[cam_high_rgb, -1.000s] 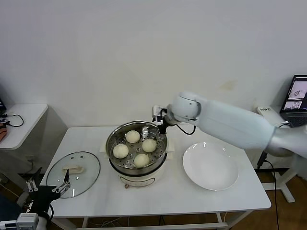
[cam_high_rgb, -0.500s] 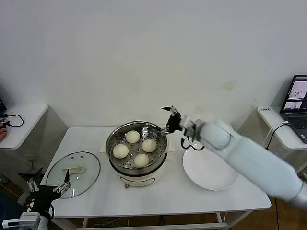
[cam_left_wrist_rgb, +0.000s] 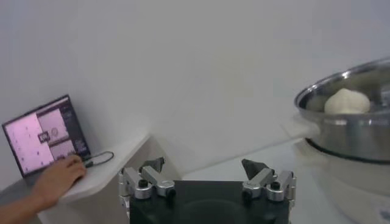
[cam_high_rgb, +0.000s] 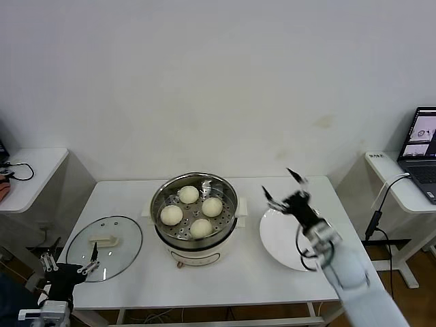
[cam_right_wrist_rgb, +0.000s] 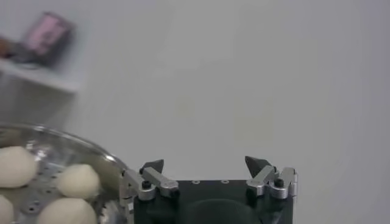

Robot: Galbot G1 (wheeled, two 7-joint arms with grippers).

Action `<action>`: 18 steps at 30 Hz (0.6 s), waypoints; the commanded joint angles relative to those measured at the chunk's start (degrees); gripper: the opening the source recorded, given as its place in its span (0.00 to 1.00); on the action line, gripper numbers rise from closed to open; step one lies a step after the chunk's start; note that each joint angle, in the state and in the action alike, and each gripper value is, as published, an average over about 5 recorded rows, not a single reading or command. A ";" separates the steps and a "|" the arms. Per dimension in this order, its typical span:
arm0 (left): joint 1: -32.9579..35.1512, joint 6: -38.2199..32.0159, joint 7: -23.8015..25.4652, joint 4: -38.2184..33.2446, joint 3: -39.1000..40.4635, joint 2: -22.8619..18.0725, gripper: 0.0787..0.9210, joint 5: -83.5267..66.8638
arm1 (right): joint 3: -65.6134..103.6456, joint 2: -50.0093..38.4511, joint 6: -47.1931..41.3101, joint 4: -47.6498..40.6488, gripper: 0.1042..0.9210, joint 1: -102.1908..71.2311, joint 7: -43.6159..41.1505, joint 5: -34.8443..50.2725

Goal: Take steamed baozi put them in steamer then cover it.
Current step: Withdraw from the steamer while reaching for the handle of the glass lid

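the cover (cam_high_rgb: 104,239), a round clear glass lid with a metal rim and a cream-white oblong handle, lies flat on the white table (cam_high_rgb: 238,272) at its near left corner, well apart from the pot. the left gripper (cam_high_rgb: 67,267) hangs just beside its near edge, fingers spread and empty. at the near right, the right gripper (cam_high_rgb: 284,189) is raised over the empty flat white plate (cam_high_rgb: 300,238), its fingers also apart and holding nothing. farther back, the round shiny steel steamer (cam_high_rgb: 195,211) on its cream base holds all 4 smooth off-white steamed baozi (cam_high_rgb: 193,211) on the perforated tray. the loading looks finished; i judge only covering remains.
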 commanded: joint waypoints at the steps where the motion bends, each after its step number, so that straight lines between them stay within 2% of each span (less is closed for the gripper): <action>1: 0.08 -6.67 -2.79 8.42 -0.55 3.46 0.88 34.84 | 20.53 14.56 9.57 2.45 0.88 -21.17 1.39 -5.52; 6: 0.44 -9.97 -4.21 11.45 -0.17 5.84 0.88 49.51 | 22.17 15.43 9.24 2.64 0.88 -22.50 1.61 -5.54; 11: -2.41 -11.86 -5.22 16.34 1.42 8.24 0.88 62.07 | 22.67 16.35 9.20 2.48 0.88 -23.15 1.74 -6.05; 18: -8.45 -13.43 -5.92 25.65 5.07 12.04 0.88 65.10 | 22.95 16.71 9.52 1.98 0.88 -23.98 1.76 -6.84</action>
